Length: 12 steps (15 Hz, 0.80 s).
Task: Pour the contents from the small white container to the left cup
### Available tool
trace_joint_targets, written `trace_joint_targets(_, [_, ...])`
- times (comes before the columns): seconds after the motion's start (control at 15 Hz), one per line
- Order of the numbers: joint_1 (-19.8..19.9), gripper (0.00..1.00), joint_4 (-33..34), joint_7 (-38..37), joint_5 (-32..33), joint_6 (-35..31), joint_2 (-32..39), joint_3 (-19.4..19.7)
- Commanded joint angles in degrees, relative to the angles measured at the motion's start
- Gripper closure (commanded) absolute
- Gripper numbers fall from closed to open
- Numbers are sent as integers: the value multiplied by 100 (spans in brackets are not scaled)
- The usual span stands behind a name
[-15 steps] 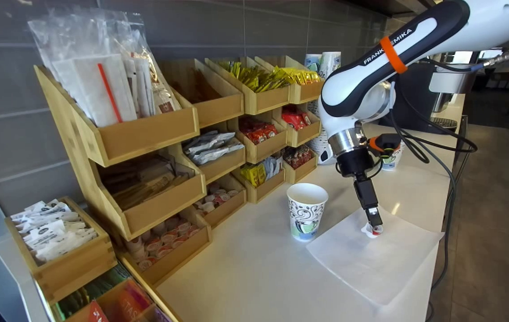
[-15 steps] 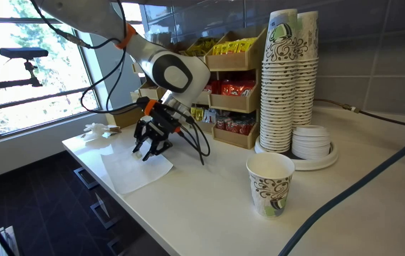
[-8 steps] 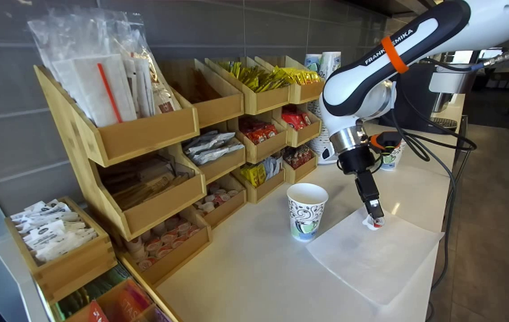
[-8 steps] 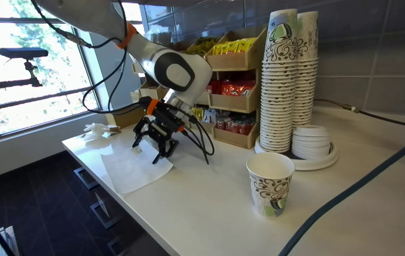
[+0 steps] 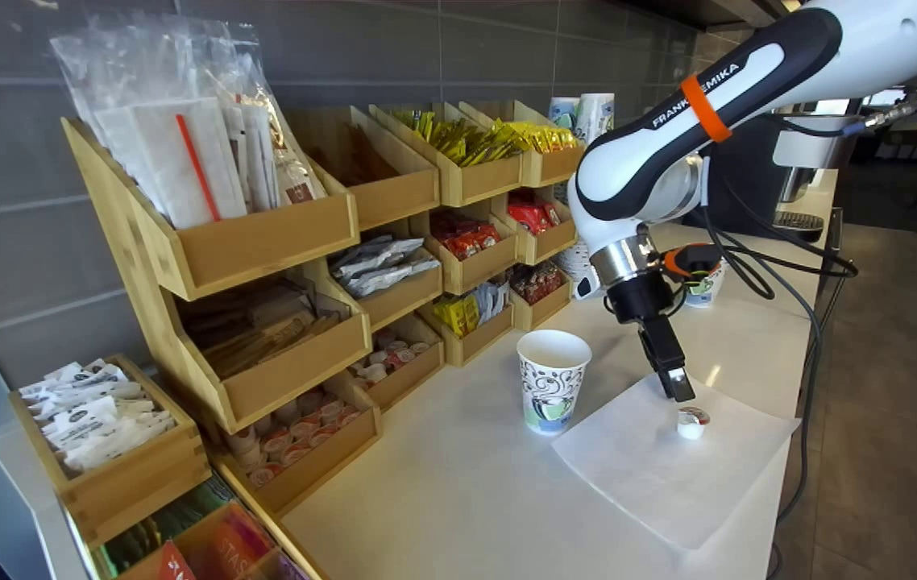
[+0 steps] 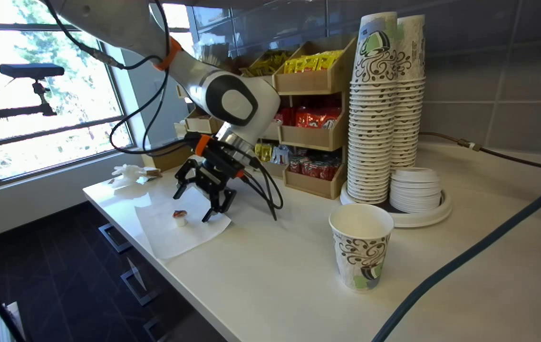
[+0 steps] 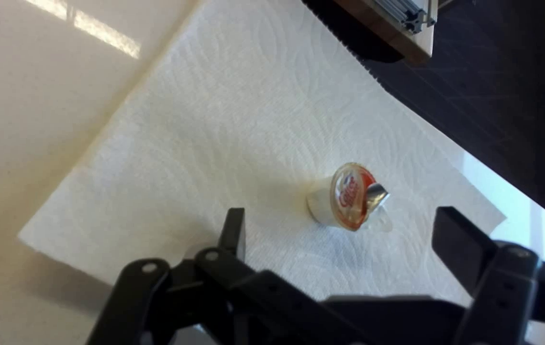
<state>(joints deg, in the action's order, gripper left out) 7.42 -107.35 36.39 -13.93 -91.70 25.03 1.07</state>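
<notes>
On the pale counter (image 5: 426,499), left to right in an exterior view: a paper cup (image 5: 553,383), likely the target; the claw (image 6: 190,208), spread, empty; the white tub (image 5: 691,427), upright on a paper towel (image 5: 644,479); another cup (image 5: 704,292). The tub's lid (image 7: 348,196) looks partly peeled; gripping and pouring are likely done. Two loose cups, one towel, one tub on it.
</notes>
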Motion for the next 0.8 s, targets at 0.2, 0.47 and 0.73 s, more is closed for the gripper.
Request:
trace_joint_targets(0.2, [15, 0, 223, -204, 278, 139, -9, -71])
trace_joint_targets(0.47, [33, 0, 244, -135, 392, 156, -439, -53])
trace_joint_targets(0.73, [5, 0, 79, 50, 585, -27, -1104, -41])
